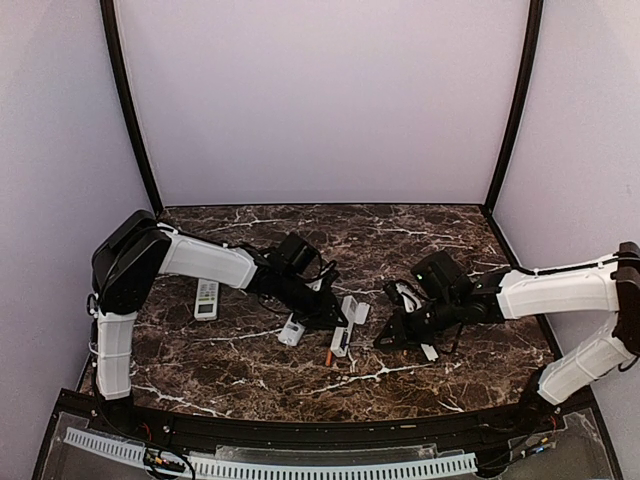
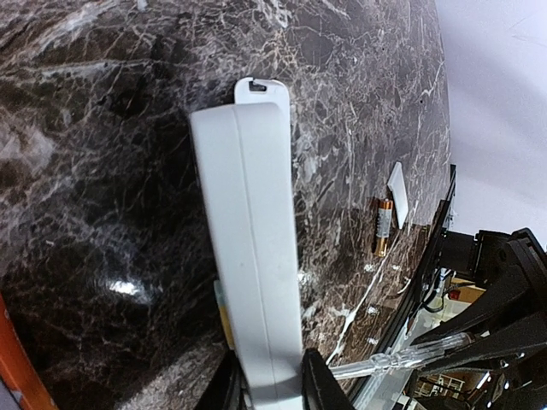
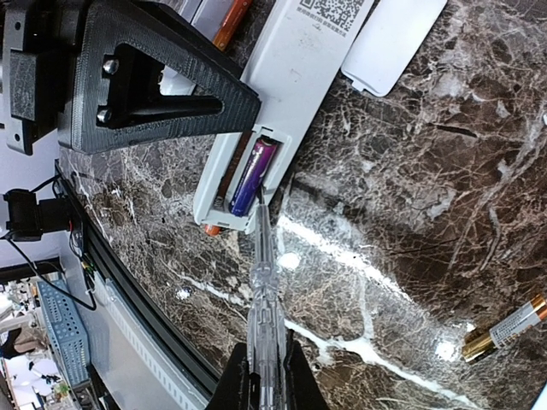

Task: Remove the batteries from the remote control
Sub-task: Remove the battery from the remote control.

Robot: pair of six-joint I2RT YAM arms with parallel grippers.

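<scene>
now my right gripper (image 3: 261,376) is clamped on a clear plastic stick (image 3: 263,282), whose tip sits in the open bay of the white remote (image 3: 299,60). the purple battery (image 3: 254,175) lies in that bay, a slim glossy cylinder shading from violet to blue, set along the remote's length. my left gripper (image 2: 273,389) is closed on the same remote, one finger pressed to each long side, on the dark marbled worktop (image 1: 430,240).

three more batteries lie loose. an orange-red battery (image 1: 328,357) rests on the worktop just beside the bay end of the remote. a second orange battery (image 3: 231,21) lies alongside the remote, partly hidden by my left gripper. a copper-and-black battery (image 2: 382,226) lies apart from the remote, just beside a small white cover plate (image 2: 397,192). another white remote (image 1: 206,298) lies under my left arm, well apart.
</scene>
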